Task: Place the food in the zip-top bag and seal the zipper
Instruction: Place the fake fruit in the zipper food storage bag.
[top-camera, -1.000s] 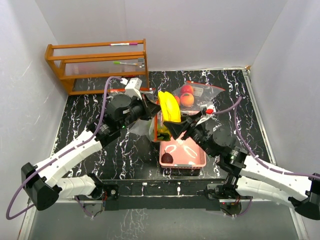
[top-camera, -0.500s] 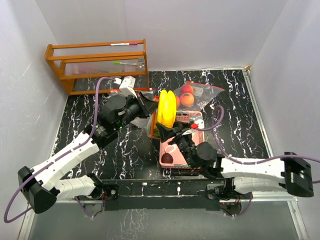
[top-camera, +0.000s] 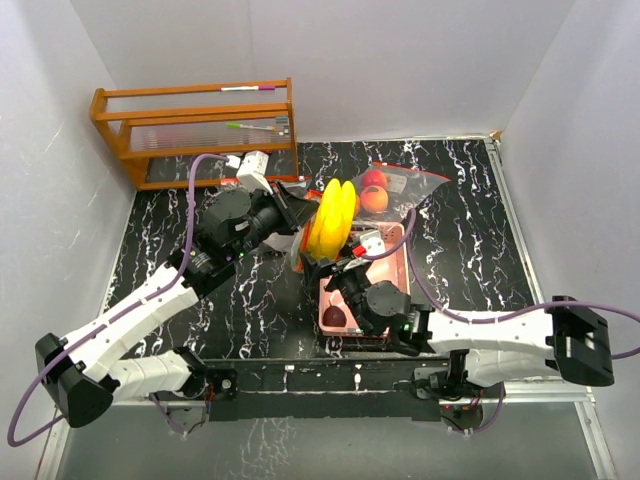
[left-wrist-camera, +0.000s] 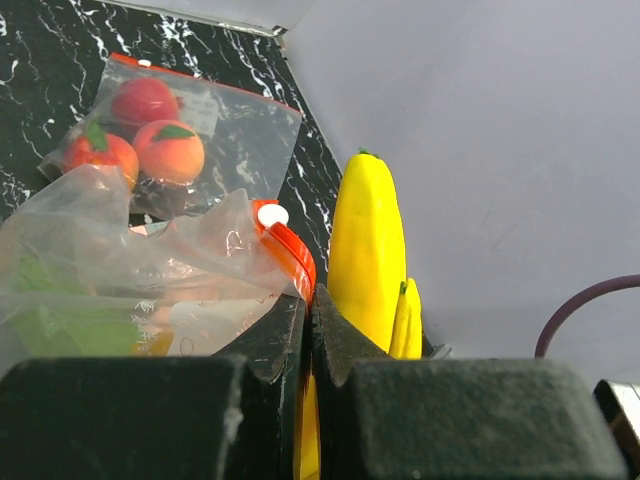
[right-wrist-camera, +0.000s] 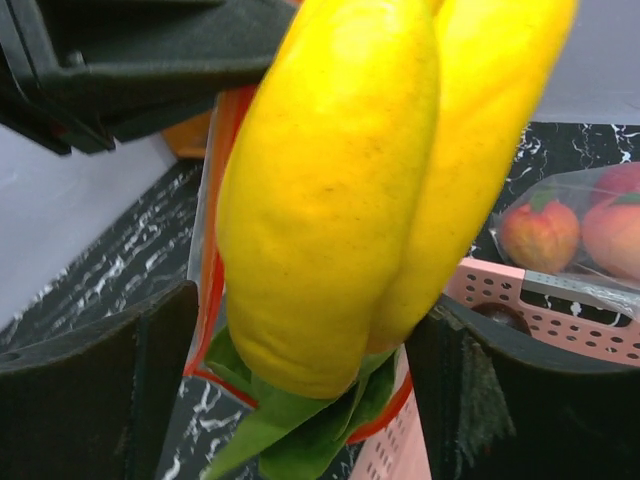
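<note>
Just spreading the right gripper off the curved yellow banana bunch, leaving it half inside the clear plastic zip-top bag, clamping the rim with the left gripper.

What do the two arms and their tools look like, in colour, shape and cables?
Both the left arm and the right arm have white, rounded links joined by black cylindrical joints. A purple cable runs loosely along each. The left tool and the right tool are black, with two flat, blocky fingers. A small white box sits on the left wrist.
</note>
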